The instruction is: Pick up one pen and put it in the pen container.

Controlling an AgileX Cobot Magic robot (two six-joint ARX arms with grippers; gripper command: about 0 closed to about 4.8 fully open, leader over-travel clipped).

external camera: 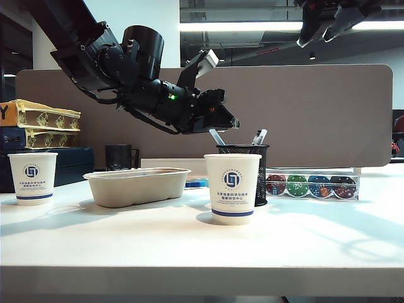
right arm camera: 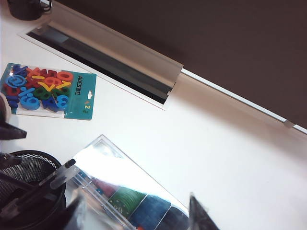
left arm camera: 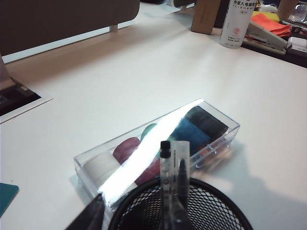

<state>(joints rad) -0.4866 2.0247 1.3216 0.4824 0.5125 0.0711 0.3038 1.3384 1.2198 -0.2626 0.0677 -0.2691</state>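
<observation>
The black mesh pen container (external camera: 261, 198) stands behind a paper cup at mid-table. My left gripper (external camera: 222, 125) hangs just above its rim. A slim pen (external camera: 216, 136) with a whitish barrel leans out of the container right under that gripper. In the left wrist view the pen (left arm camera: 166, 175) stands inside the container (left arm camera: 144, 211). One dark finger (left arm camera: 90, 218) stays well off to its side, not touching it, so the jaws are open. My right gripper (external camera: 319, 35) is high at the upper right, open and empty (right arm camera: 136, 218), above a clear case.
Two white paper cups (external camera: 232, 188) (external camera: 33, 178), a pulp tray (external camera: 136, 185) and a black mug (external camera: 118, 156) stand on the table. A clear case of coloured discs (external camera: 310, 185) lies right of the container. A pack of foam numbers (right arm camera: 48, 91) lies near a cable slot (right arm camera: 105, 67).
</observation>
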